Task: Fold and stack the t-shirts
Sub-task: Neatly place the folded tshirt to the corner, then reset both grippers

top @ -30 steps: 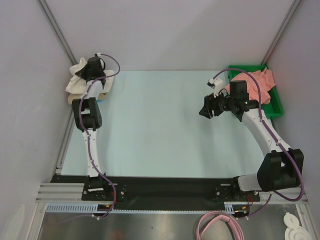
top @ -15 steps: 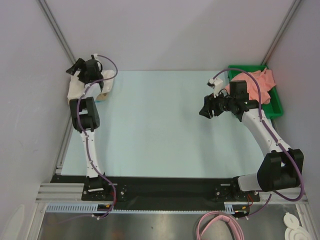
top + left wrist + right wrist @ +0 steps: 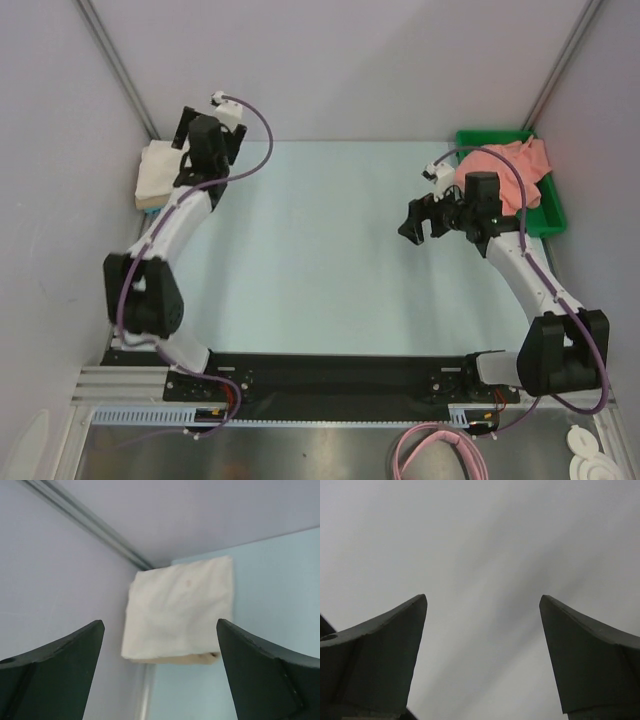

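Reaching for the salmon-pink t-shirt point(image 3: 505, 165) heaped in the green tray point(image 3: 551, 216), aim the released right gripper point(image 3: 412, 222) at one hem; the left gripper point(image 3: 160, 622), also released, hovers by the folded cream-white t-shirt point(image 3: 180, 610).

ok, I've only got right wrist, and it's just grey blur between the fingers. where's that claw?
Observer: The right claw hangs open over bare table, pointing left, with nothing in it.
Operator: Pink shirt?
Observer: The salmon-pink shirt lies crumpled in the green tray at the table's far right corner.
Operator: Left side?
Observer: The left claw is open and apart from a folded cream-white shirt in the far left corner.
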{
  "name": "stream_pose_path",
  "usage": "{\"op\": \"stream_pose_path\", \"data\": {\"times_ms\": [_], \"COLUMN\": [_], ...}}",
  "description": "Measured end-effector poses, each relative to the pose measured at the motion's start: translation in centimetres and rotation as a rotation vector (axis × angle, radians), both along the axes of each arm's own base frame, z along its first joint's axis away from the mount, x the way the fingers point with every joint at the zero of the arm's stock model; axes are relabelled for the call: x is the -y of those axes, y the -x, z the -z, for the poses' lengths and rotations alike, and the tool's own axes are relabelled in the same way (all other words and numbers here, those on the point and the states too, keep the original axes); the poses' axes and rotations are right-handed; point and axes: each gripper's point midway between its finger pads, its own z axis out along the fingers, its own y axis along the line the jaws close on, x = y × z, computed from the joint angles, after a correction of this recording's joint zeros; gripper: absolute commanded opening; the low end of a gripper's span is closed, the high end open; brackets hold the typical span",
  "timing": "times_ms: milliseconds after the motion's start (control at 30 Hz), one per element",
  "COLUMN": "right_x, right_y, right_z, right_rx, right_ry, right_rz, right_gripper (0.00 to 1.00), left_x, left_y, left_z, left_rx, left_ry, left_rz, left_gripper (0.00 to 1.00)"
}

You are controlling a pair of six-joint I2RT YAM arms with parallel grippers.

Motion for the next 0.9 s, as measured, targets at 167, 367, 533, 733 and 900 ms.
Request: {"op": "stream_pose_path", "data": {"times_ms": [167, 367, 533, 733, 900], "right_x": [1.2, 3.0, 5.7, 7.5, 7.7], "right_y": [0.0, -2.5, -5.5, -6.2, -5.8], "right_z": [0.9, 2.2, 2.6, 0.7, -2.1], "right_rx": [0.104, 0.159, 0.124, 0.18, 0.264], "right_ry": [-0.021, -0.046, -0.033, -0.046, -0.069], "right_rz": [0.094, 0.288, 0.499, 0.591, 0.595], "right_gripper": [1.0, 1.0, 1.0, 1.0, 1.0], "left_x": [4.5, 7.4, 8.8, 11.0, 11.4], "left_y": [7.8, 14.0, 17.6, 17.6, 15.2], "left_z": [-5.2, 2.1, 10.0, 8.8, 9.2], "left_rx": [0.183, 0.198, 0.096, 0.176, 0.107], "left_ry": [0.307, 0.537, 0.605, 0.661, 0.672], "left_rz": [0.227, 0.385, 0.443, 0.576, 0.555], "left_gripper": [0.99, 1.0, 1.0, 1.0, 1.0]}}
